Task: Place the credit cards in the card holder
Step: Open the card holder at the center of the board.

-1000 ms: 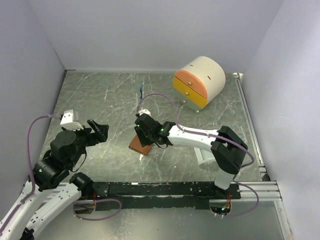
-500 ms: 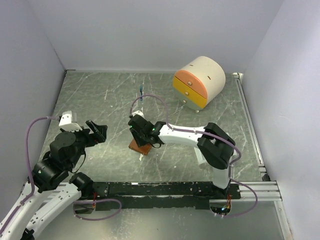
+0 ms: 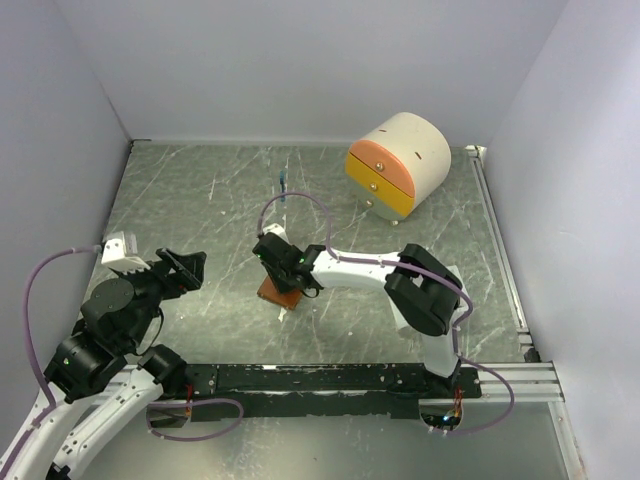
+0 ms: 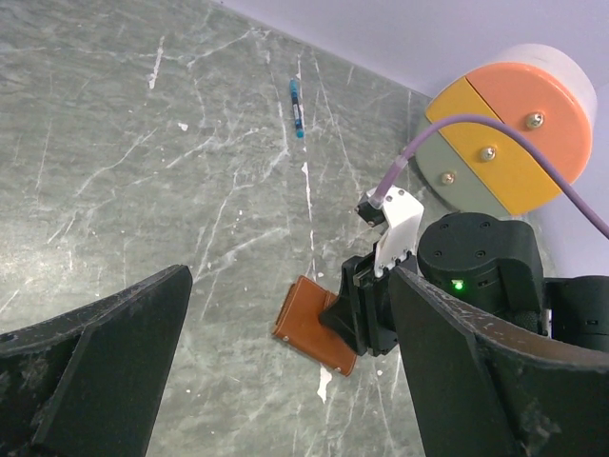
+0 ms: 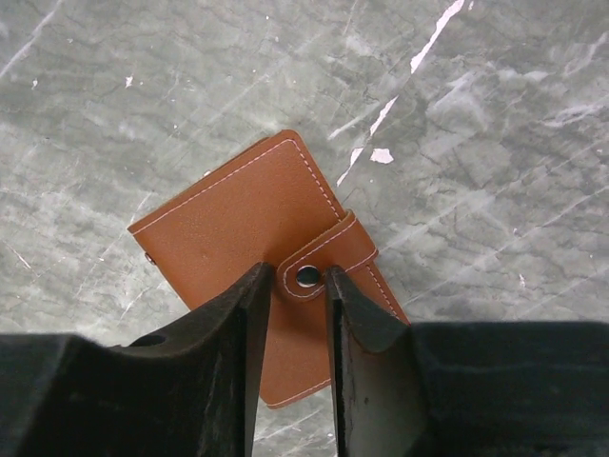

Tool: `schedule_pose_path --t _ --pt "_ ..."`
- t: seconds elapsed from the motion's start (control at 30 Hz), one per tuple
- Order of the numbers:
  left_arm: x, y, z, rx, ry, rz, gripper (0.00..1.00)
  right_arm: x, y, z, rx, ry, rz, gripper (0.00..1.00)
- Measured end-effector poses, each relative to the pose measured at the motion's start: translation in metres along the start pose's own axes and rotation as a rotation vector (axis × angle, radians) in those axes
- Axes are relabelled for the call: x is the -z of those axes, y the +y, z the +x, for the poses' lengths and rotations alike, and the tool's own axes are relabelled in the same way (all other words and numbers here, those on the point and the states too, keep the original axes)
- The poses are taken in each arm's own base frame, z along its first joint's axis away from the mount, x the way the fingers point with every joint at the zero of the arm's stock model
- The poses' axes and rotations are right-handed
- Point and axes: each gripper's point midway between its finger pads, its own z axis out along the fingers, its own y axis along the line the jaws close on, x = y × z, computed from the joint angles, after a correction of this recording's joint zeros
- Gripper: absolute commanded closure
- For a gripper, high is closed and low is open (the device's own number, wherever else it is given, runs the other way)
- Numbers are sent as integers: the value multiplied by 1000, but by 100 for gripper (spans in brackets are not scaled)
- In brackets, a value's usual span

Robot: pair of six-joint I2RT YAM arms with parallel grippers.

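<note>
Near the left edge, the left tool (image 3: 183, 266) stands spread wide and empty, well apart from the work. At mid-table (image 5: 476, 143), the right tool (image 5: 297, 274) hangs over the closed card holder (image 5: 228, 219), its fingers drawn to a slim gap straddling the snap tab (image 5: 333, 249). Whether they already pinch it I cannot tell.

The step looks like unsnapping. Catch only the tab's free end, not the cover beneath, and peel it off the stud (image 5: 307, 276). The light holder may lift with it, so the idle tool could pin the cover.

The holder lies flat, with its long axis diagonal to the table's edges. In the right wrist view, the tab wraps over its right long edge. No credit cards show.
</note>
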Motion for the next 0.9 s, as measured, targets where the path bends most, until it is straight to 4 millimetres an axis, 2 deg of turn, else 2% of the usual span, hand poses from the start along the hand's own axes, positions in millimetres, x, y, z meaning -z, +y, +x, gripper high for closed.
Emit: schedule_pose_path --t 0.33,0.53,0.73,0.9 --pt "-1 0 1 5 3 0 7 1 -4 -1 -5 -18 27 99" --pt "-9 -2 16 9 62 -10 9 5 -5 -2 -36 -36 21 100" --pt "-25 -10 45 27 192 -24 12 12 -6 2 -69 -54 12 100" --pt "-34 -13 97 65 369 -14 19 30 -12 11 -99 -71 -6 100"
